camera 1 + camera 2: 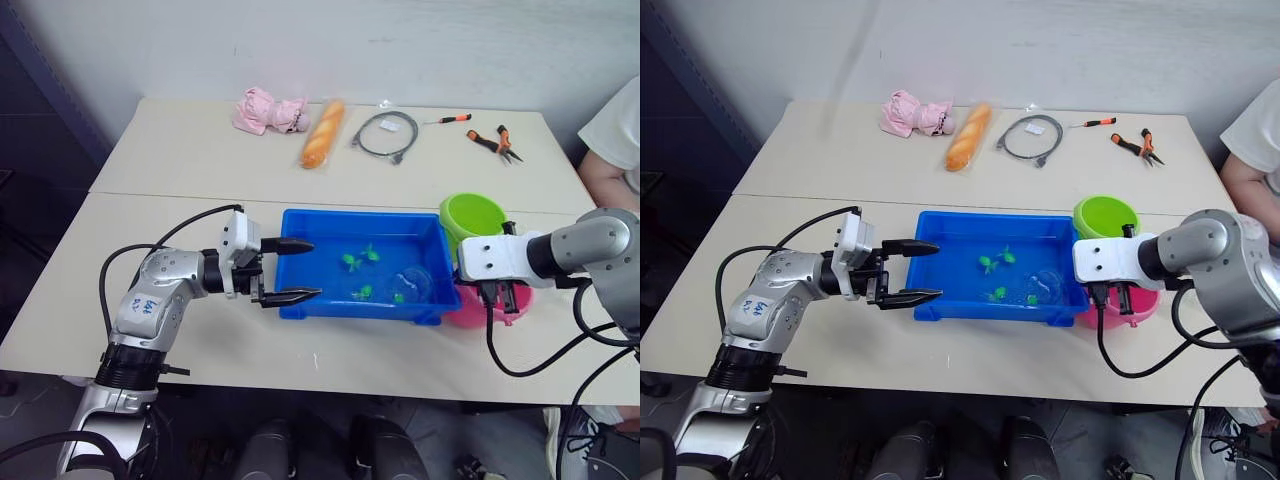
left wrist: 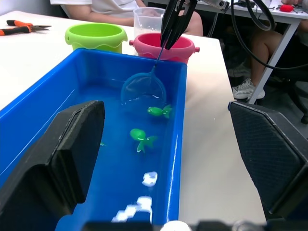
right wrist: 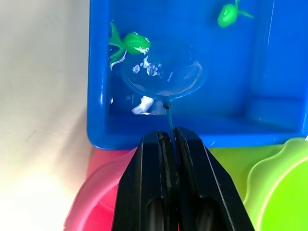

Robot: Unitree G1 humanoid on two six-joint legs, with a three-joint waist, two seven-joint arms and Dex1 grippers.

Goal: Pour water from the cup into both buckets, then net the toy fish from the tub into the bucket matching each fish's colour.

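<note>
The blue tub (image 1: 330, 213) of water sits mid-table with several green toy fish (image 1: 349, 261) in it. My right gripper (image 3: 169, 137) is shut on the net's thin handle above the pink bucket (image 1: 465, 308). The net's hoop (image 3: 163, 72) dips into the tub's right end beside a green fish (image 3: 132, 43). The lime green bucket (image 1: 472, 215) stands just behind the pink one. My left gripper (image 1: 315, 268) is open at the tub's left end, with one finger over the water and the other outside the front wall. The clear cup (image 2: 147, 19) stands beyond the pink bucket.
Along the table's far side lie a pink folded umbrella (image 1: 268, 110), a bread loaf (image 1: 323, 133), a grey coiled cable (image 1: 388, 135), a screwdriver (image 1: 448, 119) and orange pliers (image 1: 497, 143). A person (image 1: 615, 140) sits at the far right.
</note>
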